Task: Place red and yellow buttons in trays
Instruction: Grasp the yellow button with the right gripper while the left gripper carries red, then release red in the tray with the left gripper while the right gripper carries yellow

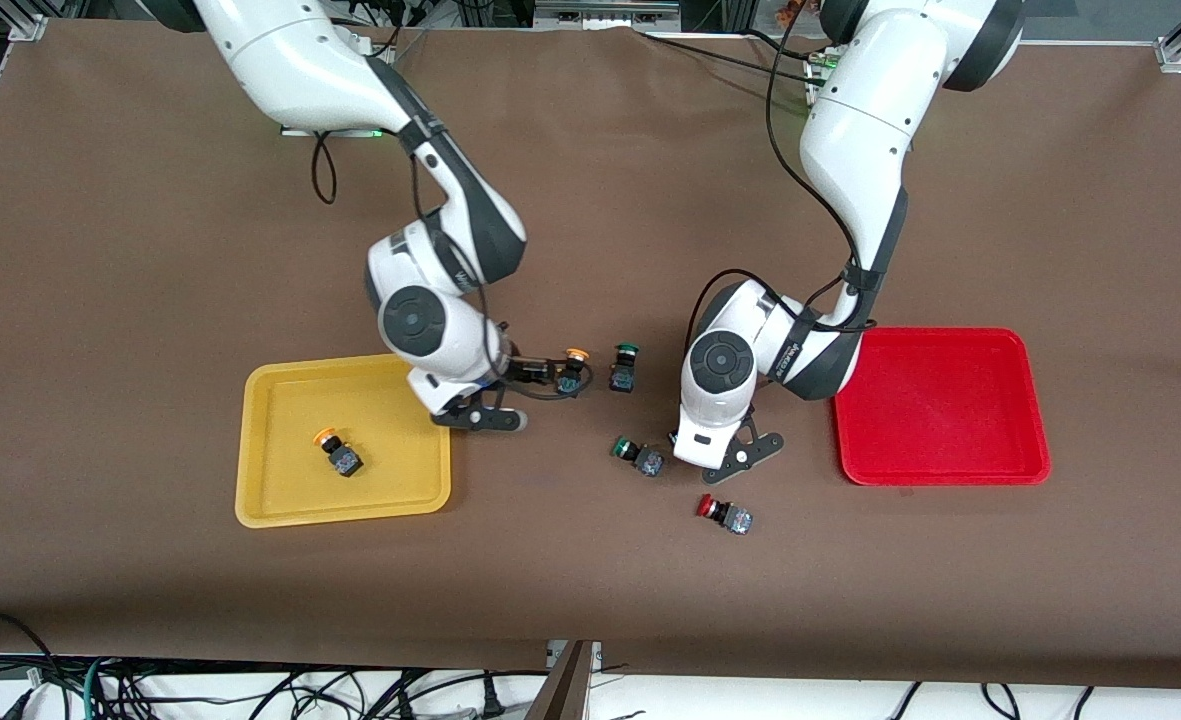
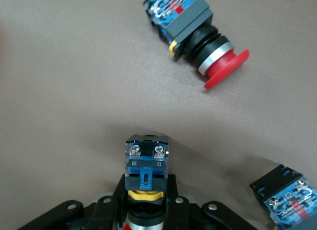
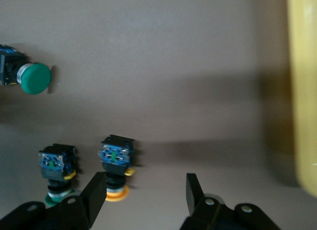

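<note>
My left gripper (image 1: 722, 462) is shut on a red button (image 2: 147, 160), held over the table beside the red tray (image 1: 940, 410); the grip shows in the left wrist view (image 2: 147, 188). A second red button (image 1: 725, 514) lies on the table nearer the camera and shows in the left wrist view (image 2: 198, 36). My right gripper (image 1: 548, 372) is open (image 3: 146, 183), well above the table beside the yellow tray (image 1: 390, 475). A yellow button (image 1: 575, 366) lies below, near one fingertip (image 3: 115, 163) in the right wrist view. Another yellow button (image 1: 338, 452) lies in the yellow tray. The red tray holds nothing.
Two green-capped buttons sit between the arms, one (image 1: 625, 366) next to the yellow button and one (image 1: 638, 455) beside my left gripper. The yellow tray's rim (image 3: 302, 91) edges the right wrist view. Brown cloth covers the table.
</note>
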You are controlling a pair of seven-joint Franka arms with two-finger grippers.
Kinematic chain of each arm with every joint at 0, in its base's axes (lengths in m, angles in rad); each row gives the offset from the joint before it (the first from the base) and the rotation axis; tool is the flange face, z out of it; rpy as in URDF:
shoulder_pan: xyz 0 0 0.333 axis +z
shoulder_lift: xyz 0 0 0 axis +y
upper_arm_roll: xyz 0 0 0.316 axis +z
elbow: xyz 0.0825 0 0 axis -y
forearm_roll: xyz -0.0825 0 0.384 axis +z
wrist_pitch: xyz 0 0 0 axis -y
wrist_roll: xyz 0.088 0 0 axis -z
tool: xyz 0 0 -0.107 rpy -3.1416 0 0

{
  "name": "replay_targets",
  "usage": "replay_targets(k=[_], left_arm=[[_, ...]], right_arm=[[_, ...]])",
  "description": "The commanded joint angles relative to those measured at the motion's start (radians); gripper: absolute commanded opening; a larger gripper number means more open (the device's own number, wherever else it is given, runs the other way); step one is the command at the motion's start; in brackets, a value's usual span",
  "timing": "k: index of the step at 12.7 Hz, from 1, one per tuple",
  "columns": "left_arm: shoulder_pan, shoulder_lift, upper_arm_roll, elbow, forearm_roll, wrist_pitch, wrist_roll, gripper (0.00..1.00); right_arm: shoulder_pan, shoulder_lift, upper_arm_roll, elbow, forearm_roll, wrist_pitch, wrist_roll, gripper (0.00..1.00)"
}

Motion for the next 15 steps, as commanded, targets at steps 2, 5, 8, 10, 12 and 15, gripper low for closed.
replay_targets(k=[2,5,8,10,12,15], left_arm=[[0.130,-0.095,-0.001,0.014,-0.030,-0.251,0.339,0.00],[0.272,-0.178,-0.001,0.006,-0.030,-0.448,0.679,0.00],[0.395,-0.185,0.001,-0.057,-0.022,-0.467,0.922,0.00],[0.405,-0.191,0.001,-0.148,-0.010,-0.375,0.938,0.00],[0.412,-0.217,0.001,-0.271,-0.013,-0.227,0.938,0.00],[0.408,-0.247,0.001,-0.287,-0.015,-0.195,0.924,1.00]], right_arm=[[0.036,0.086,-0.001,0.030,-0.013,0.123,0.127,0.73],[0.062,0.112,0.003,0.032,-0.007,0.175,0.186,0.73],[0.087,0.148,0.003,0.033,-0.006,0.238,0.220,0.73],[0.091,0.147,0.003,0.032,-0.009,0.238,0.214,0.64],[0.090,0.142,0.002,0.032,-0.018,0.232,0.202,0.40],[0.072,0.112,-0.004,0.035,-0.019,0.151,0.133,0.00]])
